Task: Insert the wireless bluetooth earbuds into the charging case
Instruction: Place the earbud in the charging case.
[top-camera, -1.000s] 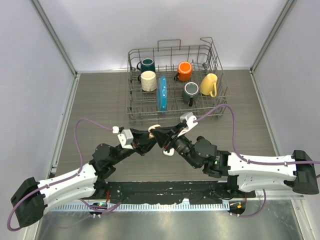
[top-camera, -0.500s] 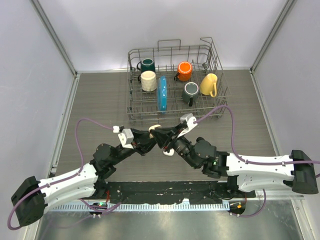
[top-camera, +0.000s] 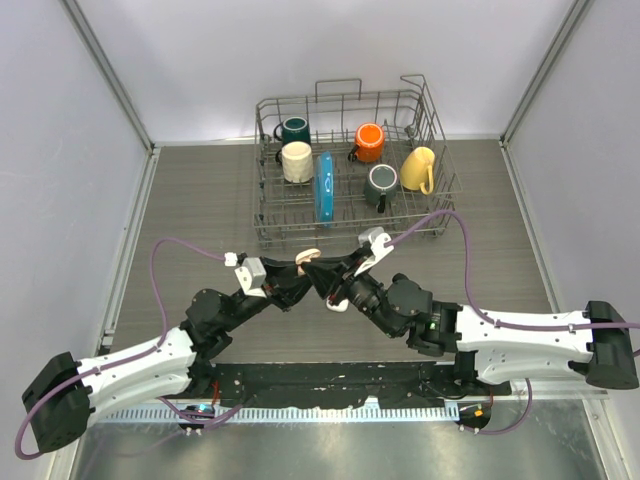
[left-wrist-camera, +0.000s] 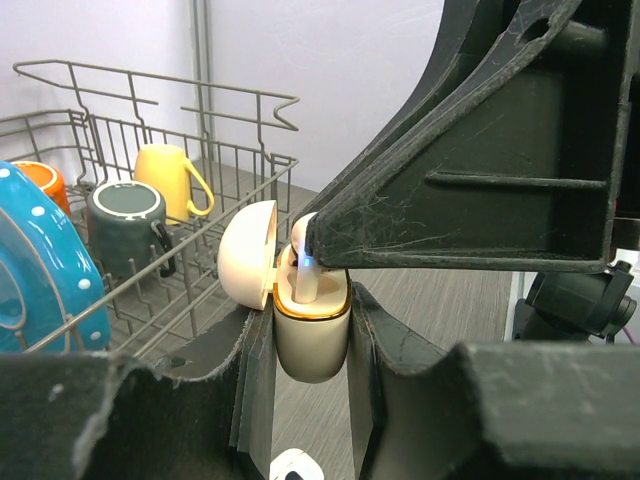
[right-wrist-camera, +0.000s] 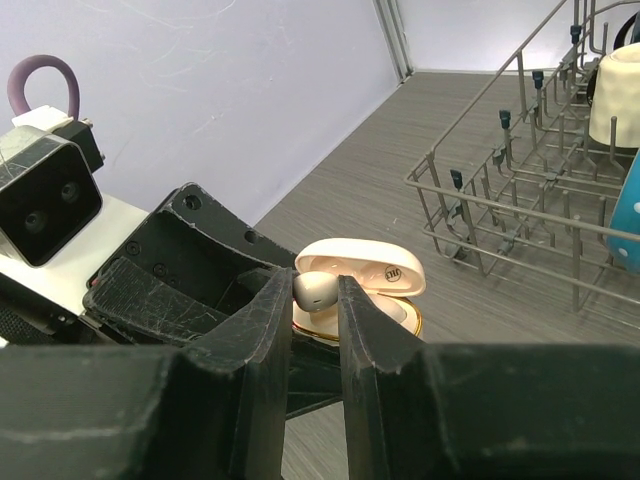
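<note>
We are at the insertion step. Our left end effector (left-wrist-camera: 309, 312) grasps the open charging case (left-wrist-camera: 308, 352) upright, just near of the dish rack (top-camera: 350, 225). Our right end effector (right-wrist-camera: 313, 300) pinches an earbud (right-wrist-camera: 318, 288) at its mouth. Next, we judge, comes a straight downward seat, then release.

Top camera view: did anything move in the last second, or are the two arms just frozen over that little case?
Nothing visibly changed. The left fingers still clamp the open charging case, the right fingers still pinch an earbud at its mouth, and the dish rack sits as before.
</note>
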